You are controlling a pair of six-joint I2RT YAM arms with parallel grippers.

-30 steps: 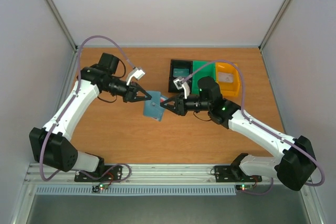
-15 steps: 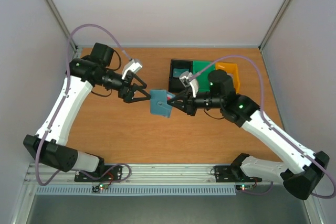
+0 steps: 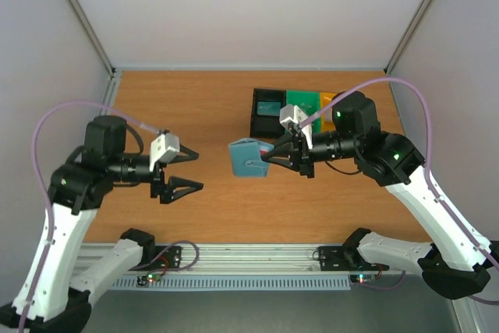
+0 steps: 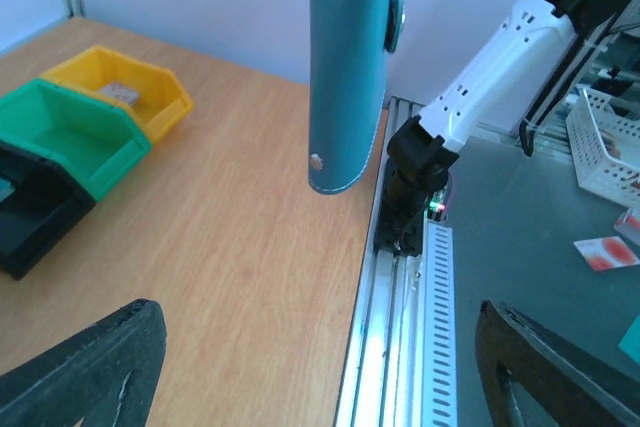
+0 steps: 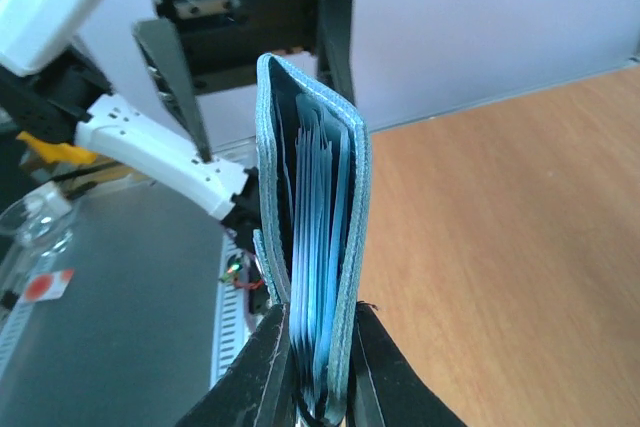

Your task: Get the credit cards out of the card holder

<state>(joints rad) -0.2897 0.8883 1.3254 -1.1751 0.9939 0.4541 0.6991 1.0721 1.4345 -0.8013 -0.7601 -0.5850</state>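
Observation:
The blue-grey card holder (image 3: 248, 157) hangs in the air over the middle of the table, pinched at one end by my right gripper (image 3: 269, 155), which is shut on it. In the right wrist view the holder (image 5: 310, 227) stands edge-on between the black fingers (image 5: 262, 362), showing light blue inner layers. No credit cards can be made out; only a bit of something red and white shows inside, by my right fingertips. My left gripper (image 3: 189, 169) is open and empty, well left of the holder. From the left wrist the holder (image 4: 348, 67) hangs ahead, far from the spread fingers (image 4: 90, 372).
Black (image 3: 269, 108), green (image 3: 304, 103) and yellow (image 3: 329, 100) bins stand in a row at the back right, partly behind the right arm. The aluminium rail (image 4: 400, 327) runs along the near table edge. A small red-and-white flat piece (image 4: 605, 252) lies on the grey surface beyond it.
My left gripper let go of the holder, opened wide and pulled back to the left and toward the near edge. The right gripper kept the holder and carried it slightly right.

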